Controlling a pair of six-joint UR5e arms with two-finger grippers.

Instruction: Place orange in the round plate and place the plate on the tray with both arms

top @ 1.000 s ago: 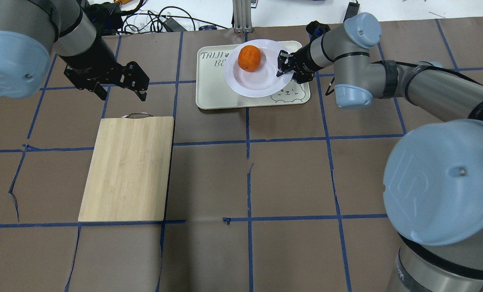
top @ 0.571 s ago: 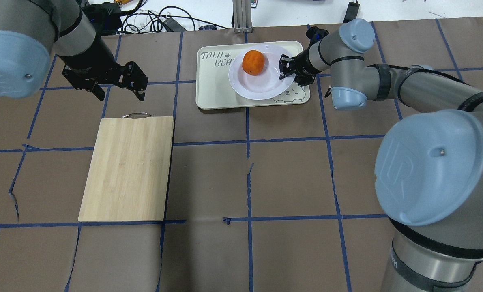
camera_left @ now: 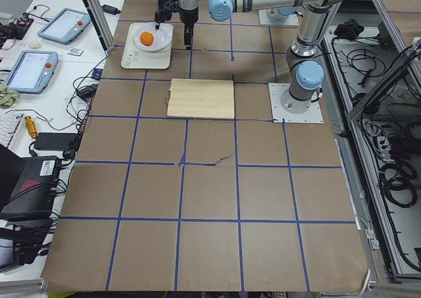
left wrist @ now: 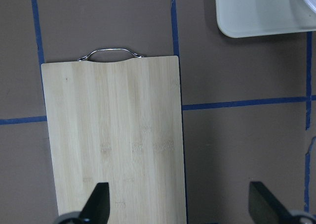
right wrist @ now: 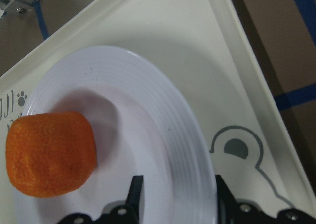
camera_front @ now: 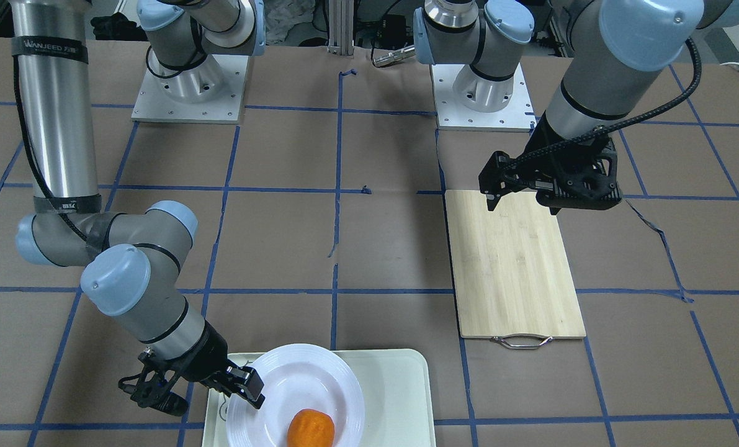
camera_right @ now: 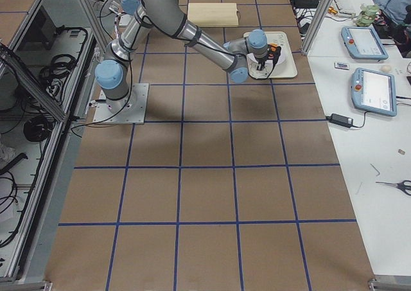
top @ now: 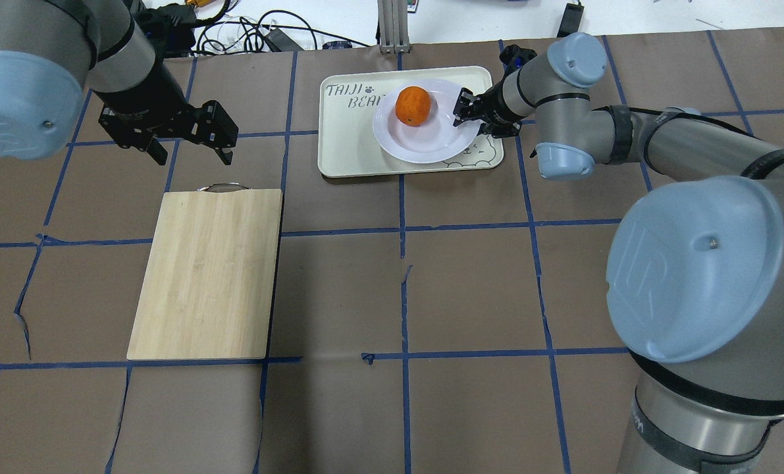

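The orange (top: pixel 412 106) lies in the glossy white round plate (top: pixel 431 141), toward its far side. The plate sits over the right half of the pale tray (top: pixel 345 145), covering part of the bear face. My right gripper (top: pixel 463 112) is opening at the plate's right rim. In the right wrist view one finger (right wrist: pixel 135 192) rests inside the plate (right wrist: pixel 163 135) and the other stands at the rim's outer edge, with the orange (right wrist: pixel 49 155) to the left. My left gripper (top: pixel 193 157) hangs open and empty, well left of the tray, just beyond the cutting board's handle.
A bamboo cutting board (top: pixel 207 276) with a metal handle lies on the left half of the brown table. Cables and a metal post sit past the table's far edge behind the tray. In the left wrist view the board (left wrist: pixel 113 135) lies below, with the tray's corner (left wrist: pixel 256 11) at upper right.
The right gripper has come down with the plate and orange, which now sit lower over the tray. The left gripper has barely drifted.
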